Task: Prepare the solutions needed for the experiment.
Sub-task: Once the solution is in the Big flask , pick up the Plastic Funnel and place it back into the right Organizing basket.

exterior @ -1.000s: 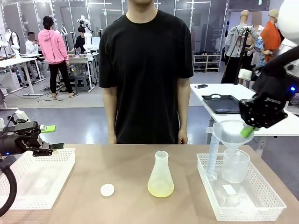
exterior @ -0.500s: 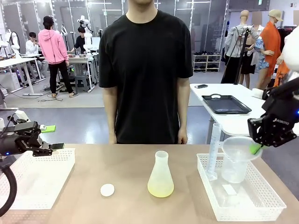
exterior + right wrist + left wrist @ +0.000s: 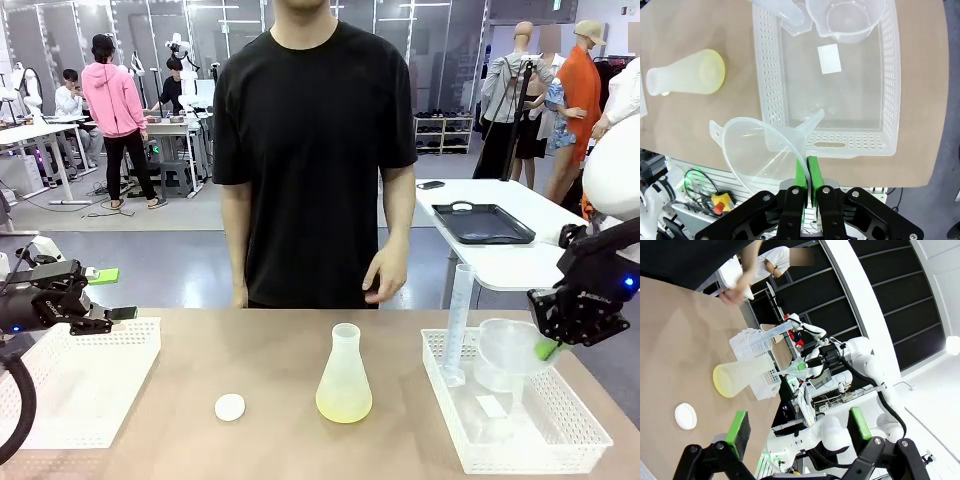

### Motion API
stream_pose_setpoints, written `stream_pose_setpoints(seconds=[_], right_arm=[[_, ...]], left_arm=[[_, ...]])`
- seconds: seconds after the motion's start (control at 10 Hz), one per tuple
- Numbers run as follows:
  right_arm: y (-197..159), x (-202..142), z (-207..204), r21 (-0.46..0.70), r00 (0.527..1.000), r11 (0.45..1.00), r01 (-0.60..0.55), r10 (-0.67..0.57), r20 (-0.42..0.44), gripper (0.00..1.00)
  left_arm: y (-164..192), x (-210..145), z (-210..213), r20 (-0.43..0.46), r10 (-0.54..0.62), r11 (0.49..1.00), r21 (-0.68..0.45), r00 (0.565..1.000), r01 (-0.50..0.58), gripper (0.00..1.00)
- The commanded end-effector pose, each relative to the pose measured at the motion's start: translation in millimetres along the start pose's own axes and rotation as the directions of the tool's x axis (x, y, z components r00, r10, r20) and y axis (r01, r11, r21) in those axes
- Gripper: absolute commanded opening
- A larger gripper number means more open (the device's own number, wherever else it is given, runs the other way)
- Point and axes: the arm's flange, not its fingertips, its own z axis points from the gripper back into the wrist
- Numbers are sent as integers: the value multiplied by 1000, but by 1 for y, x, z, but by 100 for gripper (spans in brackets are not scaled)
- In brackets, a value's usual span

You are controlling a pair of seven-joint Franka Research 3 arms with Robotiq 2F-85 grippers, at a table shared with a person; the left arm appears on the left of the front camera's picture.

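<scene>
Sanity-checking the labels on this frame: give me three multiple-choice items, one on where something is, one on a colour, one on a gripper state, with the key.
1. Where does the flask stand?
A. in a basket
B. on the bare table, beside the white disc
C. in the person's hand

2. What colour is the solution in the flask?
A. pale yellow
B. blue
C. red

3. What state is the right gripper in?
A. open and empty
B. shut on the funnel
C. shut on a beaker

Key:
1 B, the front view shows it upright on the tabletop next to the disc.
2 A, a shallow yellowish layer lies at the flask's bottom.
3 B, the right wrist view shows the green pads closed on the funnel.
</scene>
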Motion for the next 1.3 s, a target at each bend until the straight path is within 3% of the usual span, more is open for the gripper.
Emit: stream_pose_setpoints(seconds=[0.0, 0.1, 0.2, 0.3, 0.4, 0.5, 0.6, 0.7, 1.2], right_arm=[[-9, 5, -14, -19, 998, 998, 57, -57, -13, 0], [-12, 6, -20, -34, 996, 996, 83, -84, -14, 0], [-16, 7, -27, -21, 995, 995, 101, -101, -23, 6], [-16, 8, -29, -25, 994, 994, 107, -108, -25, 24], [-15, 11, -31, -37, 993, 994, 106, -108, -39, 26], [-15, 13, -31, -45, 992, 993, 110, -112, -52, 44], [-11, 15, -31, -42, 993, 994, 97, -99, -69, 46], [-18, 8, -31, -11, 995, 997, 80, -80, -53, 64], [-18, 8, -31, -11, 995, 997, 80, -80, -53, 64]], left_arm=[[0, 1, 0, -4, -4, 1000, 10, 1000, 5, 100], [0, 1, 0, -4, -4, 1000, 10, 1000, 5, 100], [0, 1, 0, -4, -4, 1000, 10, 1000, 5, 100], [0, 1, 0, -4, -4, 1000, 10, 1000, 5, 100], [0, 1, 0, -4, -4, 1000, 10, 1000, 5, 100], [0, 1, 0, -4, -4, 1000, 10, 1000, 5, 100], [0, 1, 0, -4, -4, 1000, 10, 1000, 5, 100], [0, 1, 0, -4, -4, 1000, 10, 1000, 5, 100], [0, 1, 0, -4, -4, 1000, 10, 1000, 5, 100]])
